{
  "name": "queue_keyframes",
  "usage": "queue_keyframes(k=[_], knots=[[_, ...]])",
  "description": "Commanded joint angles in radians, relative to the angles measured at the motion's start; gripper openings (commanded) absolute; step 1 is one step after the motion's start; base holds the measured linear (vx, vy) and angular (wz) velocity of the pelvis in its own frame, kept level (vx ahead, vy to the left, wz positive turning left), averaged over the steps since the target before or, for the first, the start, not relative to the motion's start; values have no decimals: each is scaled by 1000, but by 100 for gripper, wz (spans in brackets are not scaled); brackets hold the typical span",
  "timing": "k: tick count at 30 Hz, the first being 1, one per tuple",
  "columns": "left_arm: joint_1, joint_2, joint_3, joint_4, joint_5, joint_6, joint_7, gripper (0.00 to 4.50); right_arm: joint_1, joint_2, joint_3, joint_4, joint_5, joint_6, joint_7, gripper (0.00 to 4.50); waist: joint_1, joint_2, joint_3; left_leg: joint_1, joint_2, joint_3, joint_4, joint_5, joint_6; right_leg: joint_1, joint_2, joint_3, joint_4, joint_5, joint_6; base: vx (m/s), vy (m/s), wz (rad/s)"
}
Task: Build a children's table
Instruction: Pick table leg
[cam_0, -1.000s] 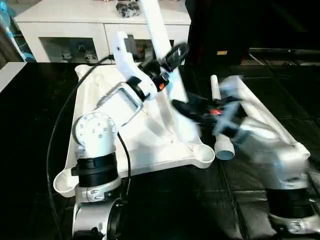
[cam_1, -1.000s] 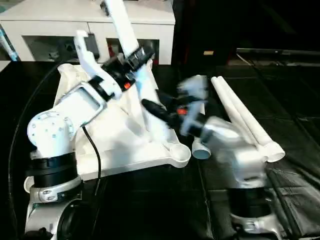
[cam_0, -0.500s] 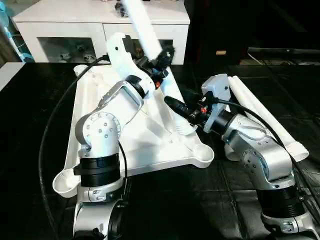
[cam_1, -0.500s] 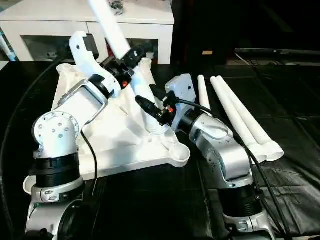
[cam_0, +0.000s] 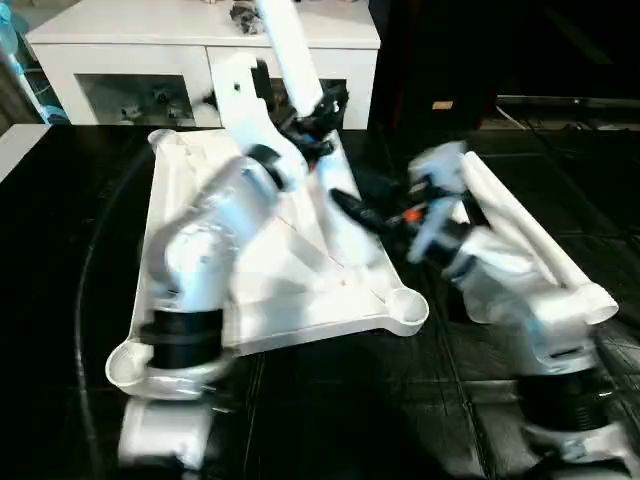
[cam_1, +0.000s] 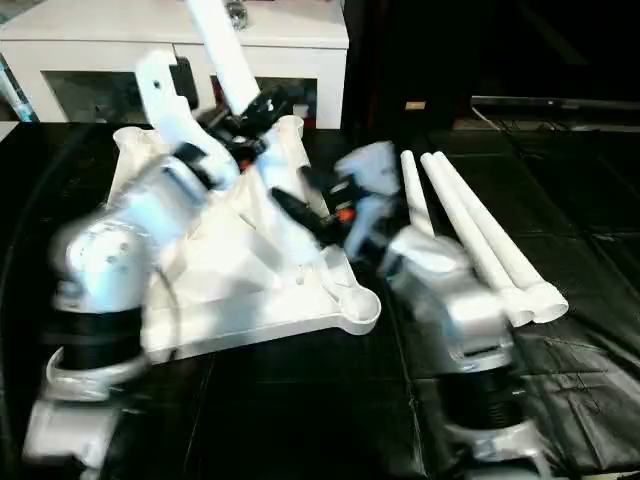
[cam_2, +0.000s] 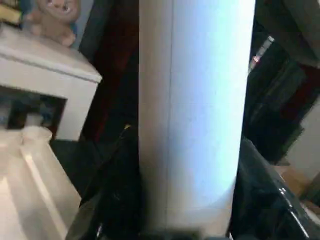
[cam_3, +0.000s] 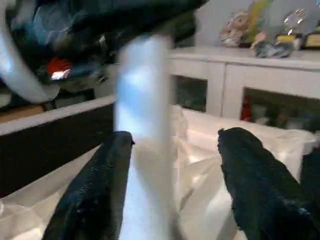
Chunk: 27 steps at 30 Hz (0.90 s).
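Dark floor, white cabinet at the back. On the floor, upturned white table top, ribbed underside up, round corner sockets showing. One leg raised slantwise over it, clamped between the black fingers of the left claw, lower end in the air above the ribbed underside just beyond the right claw, whose fingers stand apart on either side of that leg with a gap showing. Three spare legs flat on the floor beyond the right arm. Likely step: fitting the first leg. Next, probably: steer its foot to a corner socket, then press down.
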Motion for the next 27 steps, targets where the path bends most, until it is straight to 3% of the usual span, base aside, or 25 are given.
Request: queue_keyframes(k=[1,3,6,8,11,16,27], knots=[[-30,24,-11,8,-19,24,-68,182,-17,-27,-43,-15,86,89,42,313,0,-9,-67,33,36,-12,-65,-122,29,38,-28,17,-64,35,-209,0,0,0],[-38,58,-9,10,-52,50,-127,182,-20,-62,-67,-28,163,157,96,313,2,-11,-67,34,35,-10,-63,-115,37,40,-27,17,-62,51,-222,0,0,0],[-49,105,-30,12,-85,79,-225,182,-29,-109,-75,-17,221,231,154,313,4,-14,-67,32,35,-8,-61,-96,45,40,-30,16,-59,54,-240,0,0,0],[-52,114,-37,11,-98,89,-252,182,-30,-125,-65,-12,219,242,173,313,4,-16,-67,31,35,-7,-61,-98,44,39,-31,16,-60,43,-244,0,0,0],[-69,142,-67,8,-133,128,-344,182,-25,-193,-6,-3,200,275,259,313,5,-20,-65,32,37,-6,-62,-115,33,40,-33,16,-62,5,-248,0,0,0],[-96,161,-110,4,-155,158,-425,182,-36,-219,38,21,209,313,285,313,3,-23,-64,32,38,-6,-63,-115,23,39,-35,18,-60,-2,-255,0,0,0],[-111,146,-149,-18,-192,196,-495,182,-56,-208,68,42,232,331,355,313,8,-29,-66,32,38,-3,-57,-80,48,43,-36,17,-54,54,-282,0,0,0]])
